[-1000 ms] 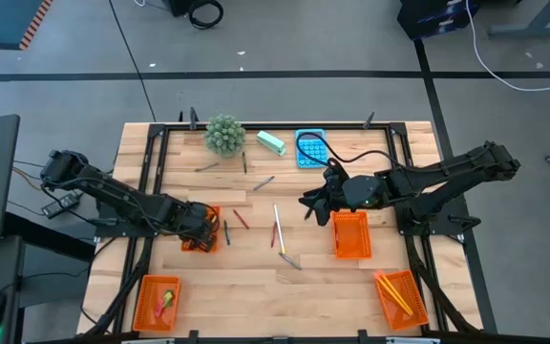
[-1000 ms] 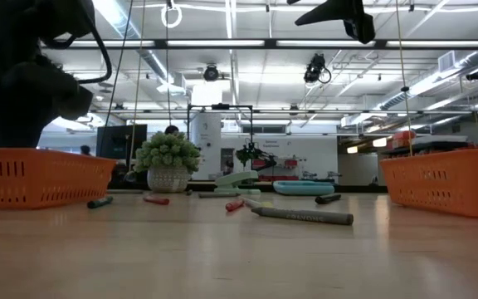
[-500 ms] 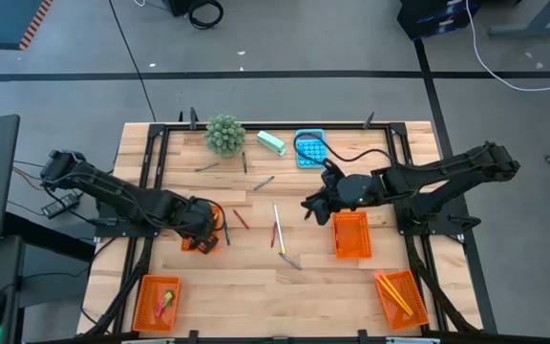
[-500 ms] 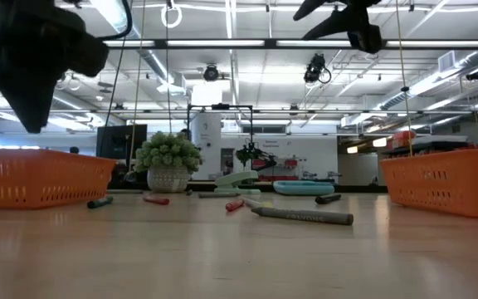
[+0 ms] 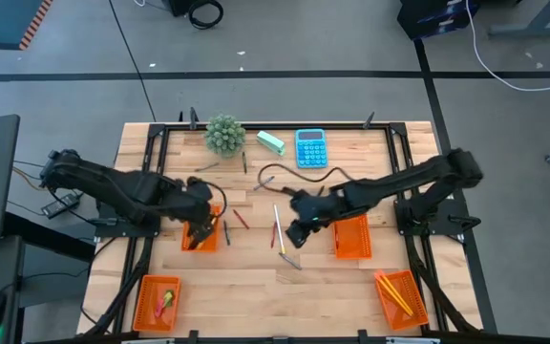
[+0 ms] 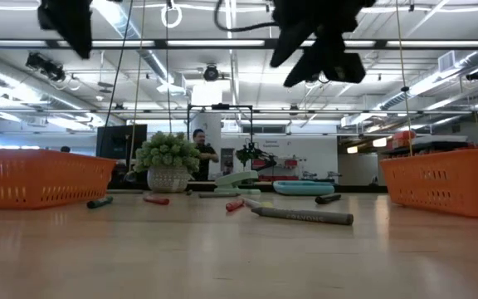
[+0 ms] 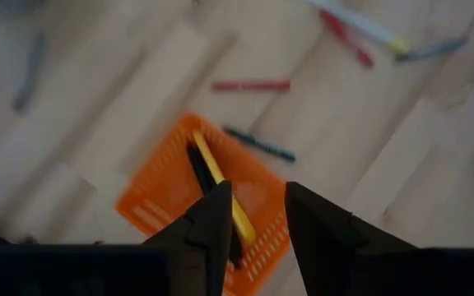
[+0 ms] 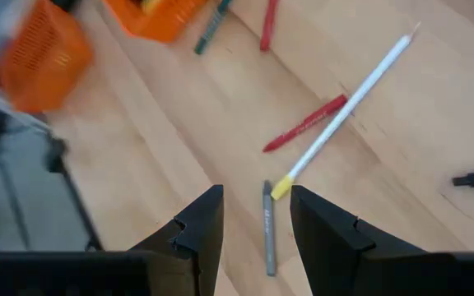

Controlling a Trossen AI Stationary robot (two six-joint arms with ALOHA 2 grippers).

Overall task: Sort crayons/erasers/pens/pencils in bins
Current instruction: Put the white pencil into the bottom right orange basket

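Observation:
My left gripper (image 5: 199,229) hangs open and empty above an orange bin (image 5: 204,239). That bin (image 7: 159,201) holds a yellow stick (image 7: 220,181) and a black stick (image 7: 200,168). Over the table's middle, my right gripper (image 5: 291,234) is open and empty too. Its fingers (image 8: 200,226) point down at a grey pen (image 8: 267,230), a white pencil with a yellow end (image 8: 344,103) and a red stick (image 8: 305,123), all lying flat on the wood. A dark pen (image 7: 260,144) and a red crayon (image 7: 251,85) lie beside the left bin.
Three more orange bins stand at the near left (image 5: 158,301), right of centre (image 5: 351,234) and near right (image 5: 399,298). At the far edge are a potted plant (image 5: 224,135), a mint-green block (image 5: 271,143) and a blue calculator (image 5: 310,148). Loose grey pens (image 5: 263,182) lie nearby.
My left gripper has risen straight up out of the orange bin and rolled about its own axis. My right gripper has swung toward the table's left and come down, tipping steeper, from beside the right bin to above the pencil and grey pen.

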